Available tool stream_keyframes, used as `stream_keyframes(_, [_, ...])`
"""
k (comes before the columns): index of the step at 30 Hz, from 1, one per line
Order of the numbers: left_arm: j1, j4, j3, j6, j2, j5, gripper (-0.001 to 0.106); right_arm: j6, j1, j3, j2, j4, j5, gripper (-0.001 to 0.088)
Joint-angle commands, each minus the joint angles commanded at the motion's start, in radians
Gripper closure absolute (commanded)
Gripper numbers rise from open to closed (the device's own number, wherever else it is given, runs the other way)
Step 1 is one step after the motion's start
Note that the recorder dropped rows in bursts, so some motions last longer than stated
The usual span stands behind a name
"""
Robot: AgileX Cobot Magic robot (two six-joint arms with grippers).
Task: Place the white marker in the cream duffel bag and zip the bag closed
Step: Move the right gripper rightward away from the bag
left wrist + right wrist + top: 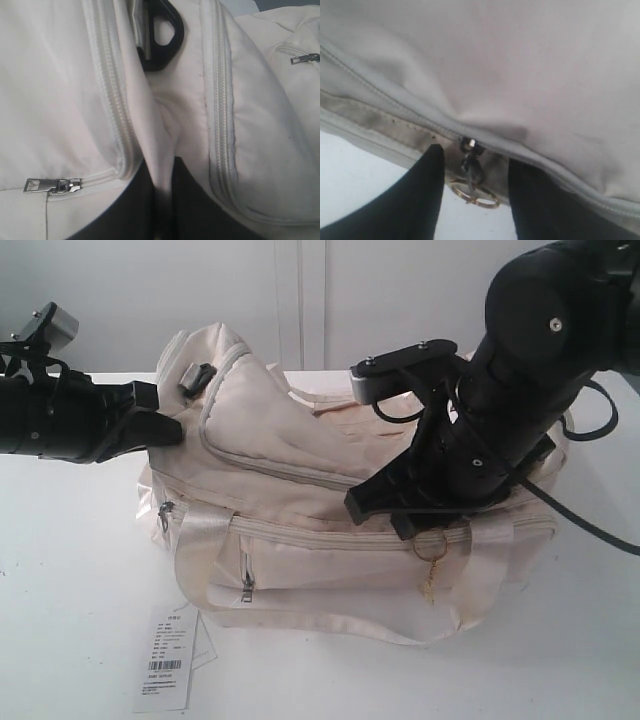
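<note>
A large soft cream fabric duffel bag (pixel 330 560) sits in the middle of a white table (pixel 70 590), its front zip pockets turned to the exterior camera. The curved top flap (pixel 255 425) is humped up over the bag's left end, its zipper track (pixel 270 468) running along the edge.

The left gripper (pixel 165 430) is at the bag's left end. In the left wrist view its two dark fingers (pixel 125 215) are closed almost together on a pinched fold of the bag's cloth (pixel 162 165). A black plastic buckle (pixel 160 62) lies on the bag beyond that fold, and a silver zipper pull (pixel 50 186) rests beside one finger.

The right gripper (pixel 400 520) is pressed against the upper front edge of the bag, toward its right end. Its jaws stand well apart and hold nothing. The dark fingers (pixel 420 205) straddle the small zipper slider (pixel 470 146) (the pull hangs loose in the gap). A gold ring (pixel 475 196) dangles from it, and the gold charm (pixel 432 575) hangs down the bag's front.

A shiny cream strap handle (pixel 200 535) loops over the bag's front left. A white paper barcode tag (pixel 165 670) lies on the table just in front of the bag's left corner.

Where the white marker lies cannot be told from these views.
</note>
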Motion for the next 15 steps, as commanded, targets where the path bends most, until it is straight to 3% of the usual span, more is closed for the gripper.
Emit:
stream_keyframes(4, [0.0,0.0,0.0,0.0,0.0,0.0,0.105,-0.016,0.0,0.0,0.0,0.0,0.002,0.0848])
stream_keyframes(5, [0.0,0.0,0.0,0.0,0.0,0.0,0.105,-0.022,0.0,0.0,0.0,0.0,0.002,0.0867])
stream_keyframes(15, [0.0,0.0,0.0,0.0,0.0,0.0,0.105,-0.054,0.0,0.0,-0.052,-0.011,0.036,0.0868])
